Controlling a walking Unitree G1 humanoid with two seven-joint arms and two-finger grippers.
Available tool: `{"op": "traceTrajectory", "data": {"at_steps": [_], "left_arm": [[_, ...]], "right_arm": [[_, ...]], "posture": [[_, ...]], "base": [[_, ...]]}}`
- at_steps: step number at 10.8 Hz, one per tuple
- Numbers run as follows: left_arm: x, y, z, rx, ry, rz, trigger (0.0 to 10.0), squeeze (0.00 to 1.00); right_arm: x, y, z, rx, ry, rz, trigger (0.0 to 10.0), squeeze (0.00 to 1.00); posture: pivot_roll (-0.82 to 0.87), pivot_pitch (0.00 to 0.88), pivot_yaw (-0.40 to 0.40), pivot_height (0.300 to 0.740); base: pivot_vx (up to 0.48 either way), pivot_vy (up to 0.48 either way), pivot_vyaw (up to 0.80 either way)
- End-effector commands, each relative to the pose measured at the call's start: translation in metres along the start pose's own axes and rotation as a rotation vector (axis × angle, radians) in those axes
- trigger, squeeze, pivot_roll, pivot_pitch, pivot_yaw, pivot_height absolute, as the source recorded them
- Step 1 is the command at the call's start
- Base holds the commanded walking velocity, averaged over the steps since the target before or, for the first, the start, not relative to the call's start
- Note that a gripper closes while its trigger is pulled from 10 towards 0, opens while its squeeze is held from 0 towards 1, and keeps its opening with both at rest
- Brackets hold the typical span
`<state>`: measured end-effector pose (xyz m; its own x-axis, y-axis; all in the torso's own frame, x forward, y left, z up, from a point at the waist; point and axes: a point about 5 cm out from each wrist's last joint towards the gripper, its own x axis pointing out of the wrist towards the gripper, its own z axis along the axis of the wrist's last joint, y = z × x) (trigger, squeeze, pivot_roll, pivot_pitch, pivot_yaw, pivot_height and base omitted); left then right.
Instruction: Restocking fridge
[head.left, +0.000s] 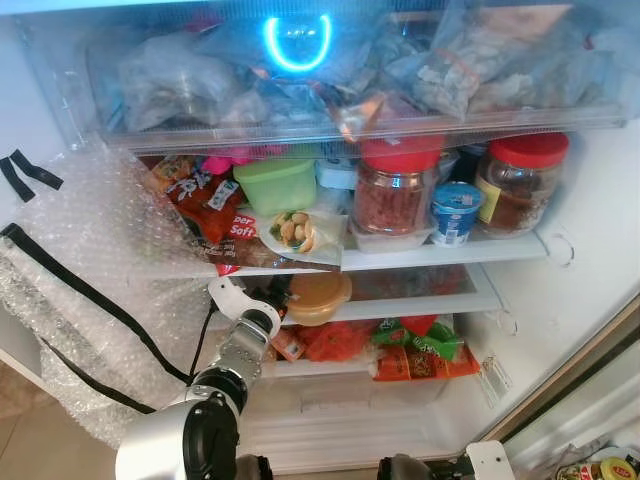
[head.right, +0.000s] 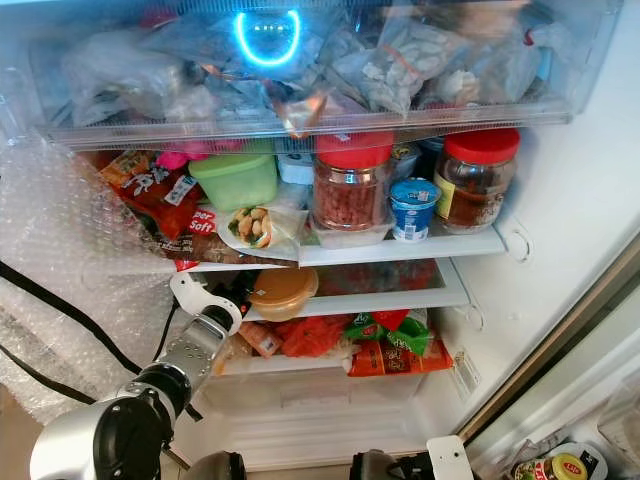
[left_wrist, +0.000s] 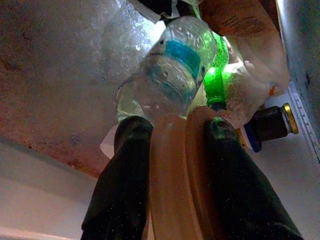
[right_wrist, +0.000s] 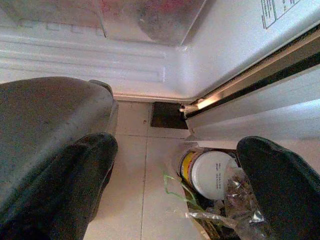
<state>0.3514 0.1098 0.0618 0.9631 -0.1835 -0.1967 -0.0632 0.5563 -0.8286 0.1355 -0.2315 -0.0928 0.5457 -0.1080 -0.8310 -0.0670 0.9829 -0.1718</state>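
Note:
In the open fridge, my left arm (head.left: 240, 350) reaches up to the second shelf from the left. Its gripper (left_wrist: 172, 127) is shut on the rim of a tan lidded tub (head.left: 320, 297), which rests on that shelf (head.left: 420, 305). The black fingers (left_wrist: 125, 170) clamp the tub's edge from both sides. Just beyond the tub, a clear water bottle with a blue label (left_wrist: 172, 70) lies on its side with a green bottle (left_wrist: 215, 82) behind it. My right gripper (right_wrist: 177, 150) hangs low over the tiled floor, open and holding nothing.
Bubble wrap (head.left: 90, 290) with black tape covers the fridge's left side. The upper shelf holds red-lidded jars (head.left: 395, 185), a green box (head.left: 275, 182), a yoghurt cup (head.left: 455, 212) and snack packs. Red and green packets (head.left: 410, 345) lie below. A white-lidded jar (right_wrist: 212, 175) sits in the fridge door's shelf.

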Motion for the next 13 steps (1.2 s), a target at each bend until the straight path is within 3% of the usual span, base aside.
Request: {"op": "traceTrajectory", "data": {"at_steps": [1,2,9,10,13], "left_arm": [[0.004,-0.009,0.005,0.026,-0.017,-0.006,10.0,0.00],[0.005,-0.010,0.005,0.036,-0.017,-0.004,10.0,1.00],[0.008,-0.018,0.013,-0.019,-0.098,-0.037,10.0,1.00],[0.008,-0.018,0.014,-0.017,-0.098,-0.040,10.0,0.00],[0.005,-0.013,0.019,-0.006,-0.118,-0.061,10.0,0.00]], "right_arm": [[-0.004,0.007,-0.019,0.006,0.074,0.020,10.0,0.00],[-0.004,0.007,-0.019,0.006,0.075,0.020,10.0,0.00],[-0.004,0.008,-0.020,0.004,0.076,0.023,10.0,0.00],[-0.005,0.008,-0.021,0.006,0.077,0.022,10.0,0.00],[-0.005,0.009,-0.021,0.010,0.076,0.023,10.0,0.00]], "posture": [[-0.21,0.000,0.032,0.638],[-0.21,0.000,0.031,0.638],[-0.20,0.000,0.033,0.638],[-0.20,0.000,0.036,0.638],[-0.18,0.000,0.043,0.638]], "base": [[0.000,0.000,0.00],[0.000,0.000,0.00],[0.000,0.000,0.00],[0.000,0.000,0.00],[0.000,0.000,0.00]]}}
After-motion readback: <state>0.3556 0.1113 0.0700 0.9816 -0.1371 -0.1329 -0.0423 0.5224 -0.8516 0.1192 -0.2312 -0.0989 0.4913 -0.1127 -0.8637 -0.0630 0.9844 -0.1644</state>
